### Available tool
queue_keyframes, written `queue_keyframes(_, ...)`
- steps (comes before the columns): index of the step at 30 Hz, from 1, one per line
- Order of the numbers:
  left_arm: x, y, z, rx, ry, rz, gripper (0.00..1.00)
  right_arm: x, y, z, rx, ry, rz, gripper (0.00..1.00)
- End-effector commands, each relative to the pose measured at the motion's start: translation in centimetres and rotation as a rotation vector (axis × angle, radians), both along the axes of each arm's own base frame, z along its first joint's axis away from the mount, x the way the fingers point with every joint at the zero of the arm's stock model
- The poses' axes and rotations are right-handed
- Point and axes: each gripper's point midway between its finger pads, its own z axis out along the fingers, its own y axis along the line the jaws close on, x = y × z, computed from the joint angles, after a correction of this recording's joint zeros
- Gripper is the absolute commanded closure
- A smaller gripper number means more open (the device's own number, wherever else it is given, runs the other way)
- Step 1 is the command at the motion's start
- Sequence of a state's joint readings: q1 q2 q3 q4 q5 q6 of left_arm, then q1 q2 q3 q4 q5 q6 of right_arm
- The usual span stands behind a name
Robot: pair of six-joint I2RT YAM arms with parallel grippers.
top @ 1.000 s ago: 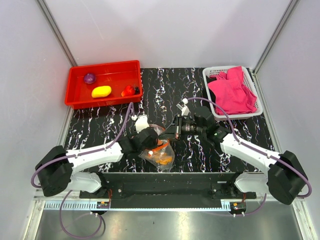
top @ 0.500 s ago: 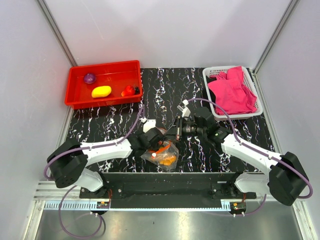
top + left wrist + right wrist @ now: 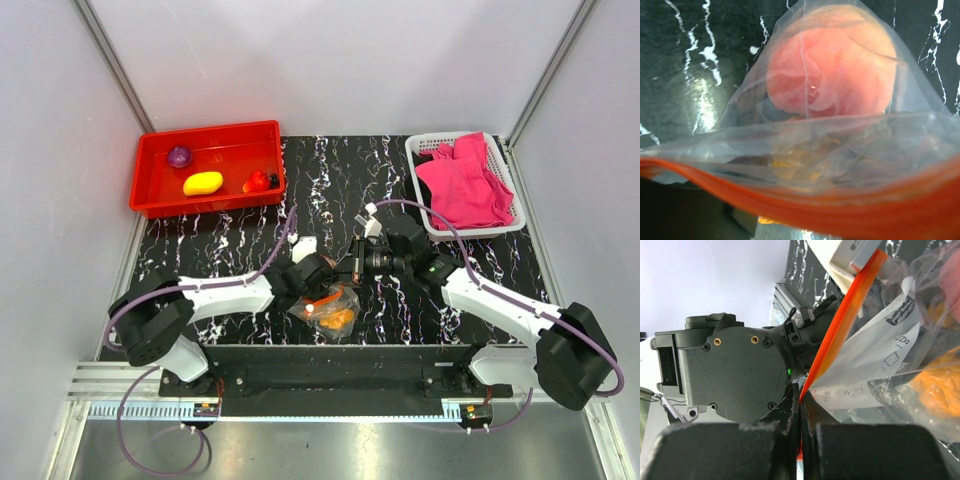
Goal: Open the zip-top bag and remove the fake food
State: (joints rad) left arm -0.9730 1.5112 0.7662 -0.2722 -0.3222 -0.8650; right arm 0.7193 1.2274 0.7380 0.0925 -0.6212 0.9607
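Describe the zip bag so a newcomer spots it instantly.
On the black marble-patterned tabletop, look near the middle of the near edge. The clear crinkly plastic zip-top bag with an orange-red zip strip sits there: the only see-through item, orange toy pieces inside, unlike the loose toys in the red plastic tray.

The zip-top bag (image 3: 325,315) lies near centre; tray (image 3: 208,204) behind left, basket (image 3: 422,148) behind right

Your clear, crinkly plastic zip-top bag (image 3: 850,135) is glossy and see-through, with a smooth orange-red plastic zip strip (image 3: 850,205) at its mouth. Inside the bag the orange peach-like ball (image 3: 830,60) looks smooth and matt; under it the black marbled tabletop (image 3: 685,65) gleams.
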Motion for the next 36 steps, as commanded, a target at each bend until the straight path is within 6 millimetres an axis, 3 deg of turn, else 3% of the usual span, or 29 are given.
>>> queue_keyframes(1,-0.2,-0.8,-2.3,-0.01,0.041,-0.006,0.37,-0.1,0.7,2.5,0.078,-0.075,0.034,1.0)
queue_keyframes(4,-0.7,-1.1,-3.3,-0.048,0.064,-0.01,0.41,-0.1,0.6,2.2,0.073,-0.074,0.034,1.0)
queue_keyframes(5,-0.6,-1.2,-3.3,-0.071,0.068,-0.008,0.5,0.0,0.6,2.0,0.069,-0.071,0.034,1.0)
queue_keyframes(8,-0.5,-1.3,-3.1,-0.095,0.06,-0.021,0.63,0.0,0.7,1.9,0.067,-0.068,0.034,1.0)
queue_keyframes(12,0.1,-1.3,-1.0,-0.08,0.016,-0.047,0.75,0.0,0.8,2.0,0.068,-0.078,0.039,1.0)
queue_keyframes(19,1.0,-1.7,5.3,-0.121,-0.113,-0.1,0.91,0.9,0.0,1.0,-0.013,-0.128,0.004,1.0)
queue_keyframes(21,1.0,-1.5,6.8,-0.137,-0.142,-0.107,1.0,1.1,-0.6,0.7,-0.06,-0.167,-0.012,1.0)
queue_keyframes(23,0.7,-1.4,7.6,-0.145,-0.158,-0.123,1.0,1.3,-1.8,-0.1,-0.138,-0.168,-0.052,1.0)
queue_keyframes(28,-0.6,-1.9,9.9,-0.185,-0.213,-0.205,1.0,1.9,-3.1,0.9,-0.206,-0.256,-0.088,1.0)
queue_keyframes(36,-0.9,-2.0,15.8,-0.298,-0.409,-0.253,1.0,1.5,-2.6,1.1,-0.186,-0.23,-0.054,1.0)
